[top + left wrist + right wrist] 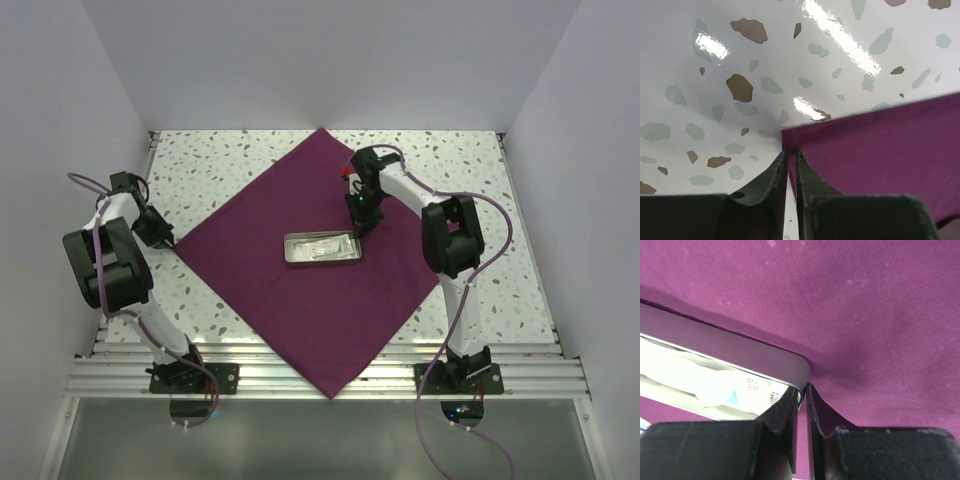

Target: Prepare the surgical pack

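Observed: cloth sheet (320, 300) uniform dark magenta-purple; steel tray (290, 250) silver-grey with white contents; table (220, 170) white, speckled with grey-green and brown flecks; left arm (105, 265) and right arm (452, 235) white with black sections.

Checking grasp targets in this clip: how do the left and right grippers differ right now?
The left gripper sits at the left corner of the purple cloth, beside the speckled table; the right gripper is mid-cloth at a corner of the steel tray. The right gripper straddles the tray rim, seemingly pinching it; whether the left gripper grips cloth is unclear. Both show only a narrow gap.
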### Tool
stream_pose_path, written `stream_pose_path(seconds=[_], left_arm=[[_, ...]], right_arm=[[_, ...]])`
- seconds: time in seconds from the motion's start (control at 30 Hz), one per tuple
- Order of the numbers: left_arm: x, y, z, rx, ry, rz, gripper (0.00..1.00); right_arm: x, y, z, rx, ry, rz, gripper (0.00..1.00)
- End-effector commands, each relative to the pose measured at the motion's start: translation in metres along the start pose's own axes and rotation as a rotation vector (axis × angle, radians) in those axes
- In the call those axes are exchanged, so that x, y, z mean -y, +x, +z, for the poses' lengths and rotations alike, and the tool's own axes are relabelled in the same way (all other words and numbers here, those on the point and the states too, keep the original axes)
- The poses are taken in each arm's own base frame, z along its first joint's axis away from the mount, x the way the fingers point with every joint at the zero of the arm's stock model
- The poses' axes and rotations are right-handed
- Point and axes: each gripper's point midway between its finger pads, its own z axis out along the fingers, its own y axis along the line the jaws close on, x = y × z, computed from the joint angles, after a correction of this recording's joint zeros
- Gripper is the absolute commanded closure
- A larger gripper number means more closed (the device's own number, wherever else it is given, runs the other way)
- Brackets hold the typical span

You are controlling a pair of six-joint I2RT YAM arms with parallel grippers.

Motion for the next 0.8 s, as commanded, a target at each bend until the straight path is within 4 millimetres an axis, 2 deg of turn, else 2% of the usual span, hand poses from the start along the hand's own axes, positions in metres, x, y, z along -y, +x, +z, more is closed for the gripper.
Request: stream_pose_path(seconds=[0.0, 0.17, 0.33, 0.5, 0.6, 0.77], left_arm=[[-0.003, -0.003, 0.013, 0.001, 0.009, -0.016, 0.85], [-0.010, 0.003, 0.022, -0.031, -0.017, -0.019, 0.86], [-0.012, -0.002, 0.016, -0.009, -0.019, -0.016, 0.86], [-0.004, -0.005, 0.004, 0.018, 0.022, -0.024, 0.76], [0.000, -0.008, -0.004, 0.043, 0.044, -0.025, 0.74], [0.003, -0.005, -0.006, 0.033, 0.062, -0.029, 0.73]], right_arm=[[-0.002, 0.015, 0.001, -0.064, 0.018, -0.020, 0.93], [-0.002, 0.015, 0.000, -0.067, 0.020, -0.023, 0.92], [-0.005, 0.016, -0.001, -0.071, 0.015, -0.022, 0.90], [-0.008, 0.019, -0.001, -0.079, 0.008, -0.017, 0.83], [-0.012, 0.016, -0.003, -0.069, -0.007, -0.013, 0.80], [-0.017, 0.014, -0.002, -0.068, -0.016, 0.014, 0.77]])
